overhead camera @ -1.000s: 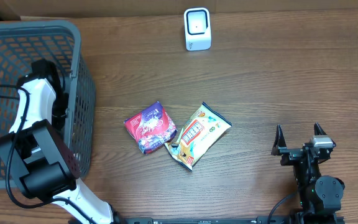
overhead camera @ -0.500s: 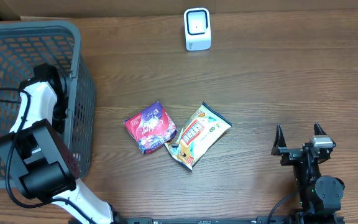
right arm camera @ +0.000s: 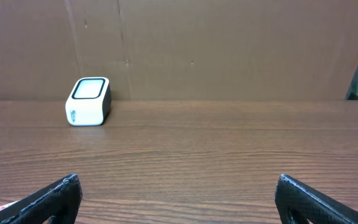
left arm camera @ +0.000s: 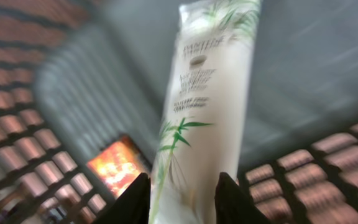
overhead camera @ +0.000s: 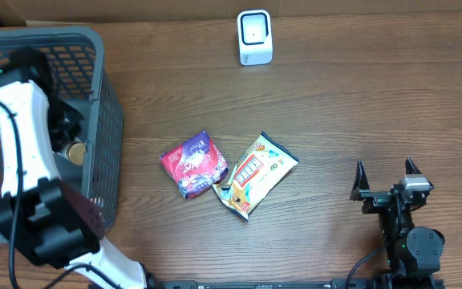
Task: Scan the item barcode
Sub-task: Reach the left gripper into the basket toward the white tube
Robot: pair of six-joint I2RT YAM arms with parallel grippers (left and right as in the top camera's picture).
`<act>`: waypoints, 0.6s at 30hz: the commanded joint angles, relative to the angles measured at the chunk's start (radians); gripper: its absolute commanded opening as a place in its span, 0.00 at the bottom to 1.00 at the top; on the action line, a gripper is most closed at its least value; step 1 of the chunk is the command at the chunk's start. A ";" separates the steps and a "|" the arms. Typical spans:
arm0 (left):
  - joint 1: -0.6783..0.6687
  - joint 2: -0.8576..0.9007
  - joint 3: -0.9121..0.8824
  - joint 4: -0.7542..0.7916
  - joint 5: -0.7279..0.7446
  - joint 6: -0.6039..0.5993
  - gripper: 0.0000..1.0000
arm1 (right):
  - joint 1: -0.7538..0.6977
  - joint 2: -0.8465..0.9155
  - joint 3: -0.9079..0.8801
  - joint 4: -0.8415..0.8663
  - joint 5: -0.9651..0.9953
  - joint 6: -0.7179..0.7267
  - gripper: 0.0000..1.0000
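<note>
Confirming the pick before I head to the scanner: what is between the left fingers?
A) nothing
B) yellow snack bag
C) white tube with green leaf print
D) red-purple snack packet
C: the left wrist view shows a white tube with green leaf print between the fingers of the left gripper, basket mesh behind it.

Left arm (overhead camera: 18, 136): white links run from the base at near left up toward far left. Overhead, its gripper is hidden under the arm. Left gripper (left arm camera: 182, 208) in the wrist view: both dark fingers (left arm camera: 135, 202) pinched on a white tube (left arm camera: 210, 112), one each side, view motion-blurred. Right arm (overhead camera: 403, 221): folded low at near right. The right gripper (overhead camera: 385, 183) has its jaws spread wide, nothing between them, tips aimed far.
</note>
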 commanded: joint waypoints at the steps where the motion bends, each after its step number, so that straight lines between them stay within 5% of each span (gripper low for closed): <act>1: -0.002 -0.116 0.172 -0.065 -0.040 0.029 0.12 | -0.002 -0.006 -0.010 0.007 0.009 0.004 1.00; 7: -0.002 -0.217 0.328 -0.133 -0.041 0.060 0.04 | -0.002 -0.006 -0.010 0.007 0.009 0.004 1.00; 8: -0.002 -0.233 0.330 -0.132 -0.040 0.062 0.10 | -0.002 -0.006 -0.010 0.007 0.009 0.004 1.00; 10: -0.002 -0.254 0.329 -0.133 -0.040 0.061 0.47 | -0.002 -0.006 -0.010 0.007 0.009 0.004 1.00; 12: -0.002 -0.250 0.321 -0.139 -0.041 0.052 0.65 | -0.002 -0.006 -0.010 0.007 0.009 0.004 1.00; 14: 0.000 -0.238 0.284 -0.137 -0.042 0.015 0.98 | -0.002 -0.006 -0.010 0.007 0.009 0.004 1.00; 18: 0.000 -0.206 0.116 -0.059 -0.047 -0.035 1.00 | -0.002 -0.006 -0.010 0.007 0.008 0.004 1.00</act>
